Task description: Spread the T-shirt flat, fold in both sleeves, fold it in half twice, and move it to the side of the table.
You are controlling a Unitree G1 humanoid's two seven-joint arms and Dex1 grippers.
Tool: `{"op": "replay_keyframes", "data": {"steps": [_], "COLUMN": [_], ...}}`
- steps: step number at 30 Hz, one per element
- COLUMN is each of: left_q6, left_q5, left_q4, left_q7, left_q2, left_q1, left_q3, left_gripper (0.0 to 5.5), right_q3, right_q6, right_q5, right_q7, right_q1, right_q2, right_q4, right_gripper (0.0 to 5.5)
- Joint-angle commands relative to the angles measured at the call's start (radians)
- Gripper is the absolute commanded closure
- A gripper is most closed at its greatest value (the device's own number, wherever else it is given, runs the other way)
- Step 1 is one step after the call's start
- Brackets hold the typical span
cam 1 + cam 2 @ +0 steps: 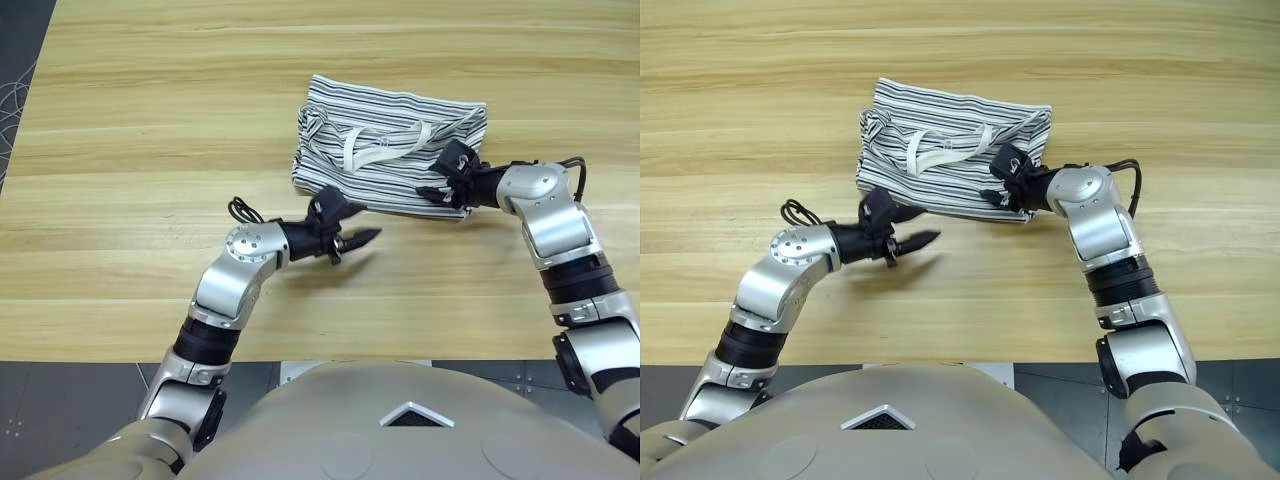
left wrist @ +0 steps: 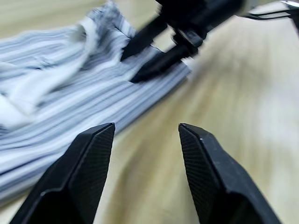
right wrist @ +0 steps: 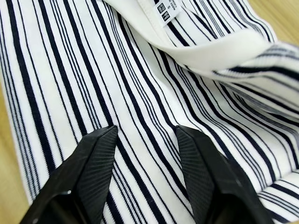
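Note:
A black-and-white striped T-shirt (image 1: 390, 140) lies folded into a compact rectangle on the wooden table (image 1: 150, 120), its white collar band (image 3: 219, 49) showing on top. My right gripper (image 1: 432, 192) is open and rests over the shirt's near right edge, its fingers (image 3: 100, 154) spread just above the striped cloth. My left gripper (image 1: 358, 240) is open and hovers over bare wood just in front of the shirt's near edge, holding nothing. From the left wrist camera my left fingers (image 2: 93, 158) frame the shirt (image 2: 60, 102) and the right gripper (image 2: 152, 53) beyond.
Bare wood stretches to the left, right and far side of the shirt. The table's front edge (image 1: 100, 358) runs close to my body, with dark floor (image 1: 20, 60) beyond the left side.

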State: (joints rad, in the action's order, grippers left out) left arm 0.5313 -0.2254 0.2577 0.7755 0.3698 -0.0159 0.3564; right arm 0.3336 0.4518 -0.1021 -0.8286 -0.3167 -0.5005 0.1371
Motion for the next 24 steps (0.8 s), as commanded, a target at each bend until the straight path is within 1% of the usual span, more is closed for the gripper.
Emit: {"op": "replay_keyframes", "data": {"steps": [1, 3, 7, 10, 13, 17, 20, 24], "left_q6": [0.033, 0.031, 0.026, 0.043, 0.065, 0.077, 0.056, -0.017], "left_q5": [-0.006, 0.000, -0.013, -0.042, -0.071, -0.092, -0.072, -0.005], "left_q4": [0.068, 0.060, 0.000, 0.004, 0.035, 0.011, -0.097, -0.328], "left_q7": [0.061, 0.061, 0.024, 0.014, 0.021, 0.010, -0.014, -0.050], "left_q2": [0.063, 0.065, 0.021, 0.000, -0.004, -0.031, -0.095, -0.182], "left_q1": [-0.023, -0.012, 0.039, 0.055, 0.064, 0.096, 0.154, 0.252], "left_q3": [0.072, 0.086, 0.053, 0.027, 0.025, 0.023, 0.039, 0.067], "left_gripper": [2.95, 2.95, 2.95, 2.95, 2.95, 2.95, 2.95, 2.95], "right_q3": [0.037, 0.039, 0.067, 0.094, 0.116, 0.121, 0.123, 0.120], "right_q6": [0.014, 0.005, -0.032, -0.076, -0.116, -0.130, -0.133, -0.126], "right_q5": [-0.005, -0.006, -0.009, -0.017, -0.014, -0.017, -0.018, -0.016], "right_q7": [-0.064, -0.071, -0.102, -0.143, -0.196, -0.196, -0.189, -0.176], "right_q1": [0.060, 0.059, 0.079, 0.110, 0.143, 0.142, 0.141, 0.141], "right_q2": [-0.061, -0.067, -0.091, -0.137, -0.187, -0.189, -0.180, -0.167], "right_q4": [-0.016, -0.019, -0.045, -0.073, -0.116, -0.112, -0.106, -0.111], "right_gripper": [3.19, 3.19, 3.19, 3.19, 3.19, 3.19, 3.19, 3.19]}}
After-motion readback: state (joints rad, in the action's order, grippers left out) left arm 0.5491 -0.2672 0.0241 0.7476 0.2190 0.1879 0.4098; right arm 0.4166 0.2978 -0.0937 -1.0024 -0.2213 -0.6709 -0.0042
